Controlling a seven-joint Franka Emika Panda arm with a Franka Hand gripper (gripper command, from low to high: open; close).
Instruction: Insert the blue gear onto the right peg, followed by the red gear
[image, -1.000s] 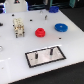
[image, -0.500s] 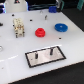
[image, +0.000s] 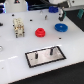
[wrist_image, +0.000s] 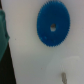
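The blue gear (image: 60, 26) lies flat on the white table at the back of the exterior view's right. It is in the upper middle of the wrist view (wrist_image: 52, 24), with its centre hole showing. The red gear (image: 40, 32) lies to its left, nearer the middle. The grey black-rimmed plate (image: 55, 58) lies at the front. On it stand two upright pegs. My gripper (image: 59, 15) hangs above the blue gear, apart from it and holding nothing. A green finger shows in the wrist view.
A beige and white block (image: 18, 27) stands at the exterior view's left. Dark objects (image: 45, 15) sit along the table's back edge. A green shape (wrist_image: 1, 25) shows at the edge of the wrist view.
The arm has moved toward the exterior view's right and now hangs over the blue gear. The gears and the plate have not moved.
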